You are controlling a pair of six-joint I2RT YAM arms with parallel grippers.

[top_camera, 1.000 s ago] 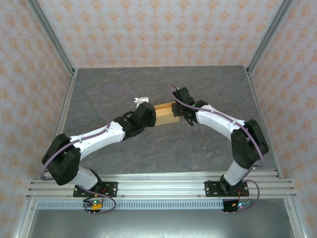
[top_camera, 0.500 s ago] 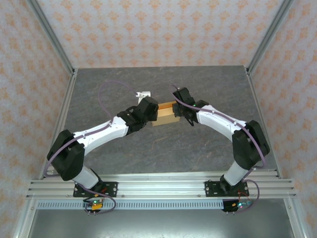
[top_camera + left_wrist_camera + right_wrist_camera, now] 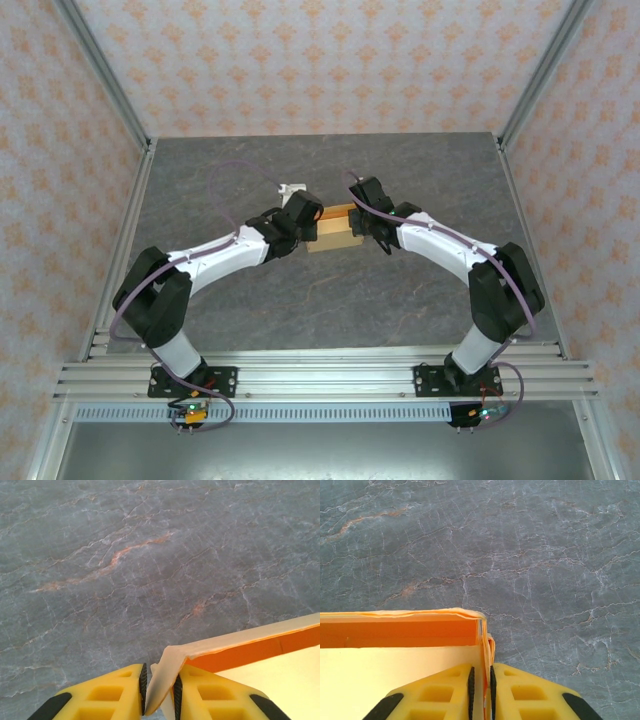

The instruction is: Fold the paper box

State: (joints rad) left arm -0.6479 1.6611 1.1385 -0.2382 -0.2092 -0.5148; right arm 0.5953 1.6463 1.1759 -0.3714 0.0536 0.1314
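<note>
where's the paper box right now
In the top view the paper box sits mid-table between the left gripper and right gripper, the right pinching one end wall, the left still part open around the other.

From above, the left arm and right arm hide the paper box ends; wrist views crop it.

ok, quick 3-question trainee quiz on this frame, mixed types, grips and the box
1. True or false: the left gripper is open and clear of the paper box.
2. The right gripper is pinching: A) an upright wall of the box at a corner; B) the flat floor of the box; C) nothing.
3. Fill in: in the top view, the box lies ___ the two grippers.

Key: 1 false, it is still part open around a bent flap of the box. 2 A. 3 between.
</note>
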